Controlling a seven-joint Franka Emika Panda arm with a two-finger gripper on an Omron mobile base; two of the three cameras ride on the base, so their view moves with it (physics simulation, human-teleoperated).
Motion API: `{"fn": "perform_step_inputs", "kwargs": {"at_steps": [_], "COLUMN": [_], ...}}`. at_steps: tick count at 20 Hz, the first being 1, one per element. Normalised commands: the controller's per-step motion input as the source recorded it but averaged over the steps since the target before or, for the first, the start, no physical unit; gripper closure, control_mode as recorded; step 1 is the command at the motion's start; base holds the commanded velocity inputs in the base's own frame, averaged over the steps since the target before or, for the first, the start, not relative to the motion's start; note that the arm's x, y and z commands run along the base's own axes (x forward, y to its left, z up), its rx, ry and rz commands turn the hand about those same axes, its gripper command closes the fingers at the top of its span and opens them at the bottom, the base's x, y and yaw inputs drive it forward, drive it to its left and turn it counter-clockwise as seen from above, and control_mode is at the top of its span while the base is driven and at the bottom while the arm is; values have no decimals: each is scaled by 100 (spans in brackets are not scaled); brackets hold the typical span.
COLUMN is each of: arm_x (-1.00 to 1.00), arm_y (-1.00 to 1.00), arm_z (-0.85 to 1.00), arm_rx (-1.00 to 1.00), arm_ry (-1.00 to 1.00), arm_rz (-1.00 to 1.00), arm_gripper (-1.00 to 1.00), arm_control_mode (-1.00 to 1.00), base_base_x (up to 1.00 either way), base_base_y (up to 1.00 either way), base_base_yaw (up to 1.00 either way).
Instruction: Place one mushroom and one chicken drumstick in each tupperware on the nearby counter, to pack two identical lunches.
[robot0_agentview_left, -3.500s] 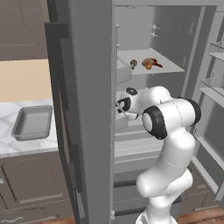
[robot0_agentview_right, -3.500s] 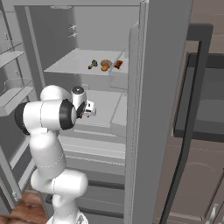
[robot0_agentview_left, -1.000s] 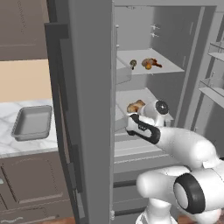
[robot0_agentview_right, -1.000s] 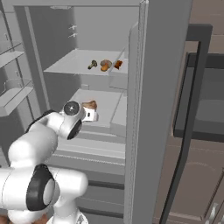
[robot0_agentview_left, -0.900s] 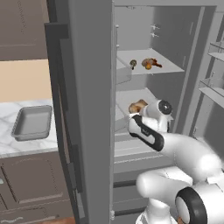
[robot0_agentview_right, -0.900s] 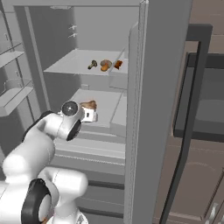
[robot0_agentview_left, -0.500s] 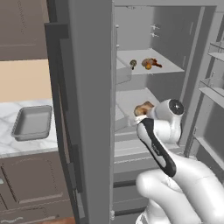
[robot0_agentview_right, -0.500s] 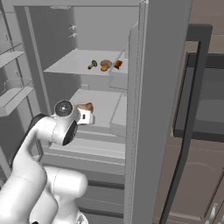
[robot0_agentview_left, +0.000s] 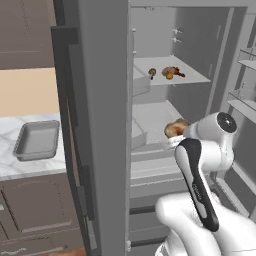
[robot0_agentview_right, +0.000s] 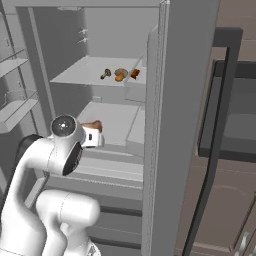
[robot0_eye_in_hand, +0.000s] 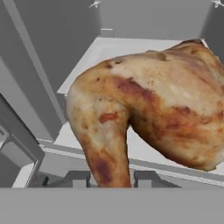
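Drumstick (robot0_eye_in_hand: 153, 113) clamped between the finger tips of the gripper (robot0_eye_in_hand: 111, 178) — narrow end down in the jaws, thick end projecting ahead. Held clear in front of the lower fridge shelf (robot0_agentview_left: 150, 117), likely for carrying to the tupperware (robot0_agentview_left: 36, 141), well off to the gripper's left — on the counter (robot0_agentview_left: 12, 162).

Flat, even rendered light fills all three views, with no glare and no clear source. Shadows are soft: the fridge (robot0_agentview_left: 165, 100) interior beyond the end effector (robot0_eye_in_hand: 107, 179) shades to mid grey toward its back wall, and its shelves cast faint shade beneath. Edges stay sharp throughout, without lens bending at the borders. The drumstick (robot0_eye_in_hand: 148, 122) just ahead of the end effector looks slightly soft and coarse in texture.
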Motion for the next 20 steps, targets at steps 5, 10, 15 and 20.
{"fn": "perform_step_inputs", "kwargs": {"at_steps": [5, 10, 15, 20], "arm_x": [-49, 0, 0, 0], "arm_y": [0, 0, 0, 0], "arm_z": [18, 0, 0, 0], "arm_rx": [-3, 0, 0, 0], "arm_ry": [0, 0, 0, 0], "arm_rz": [0, 0, 0, 0], "arm_gripper": [100, 100, 100, 100], "arm_control_mode": [100, 100, 100, 100], "base_base_x": [-31, -86, -87, -55], "base_base_y": [0, 0, 0, 25], "base_base_yaw": [0, 0, 0, 1]}}
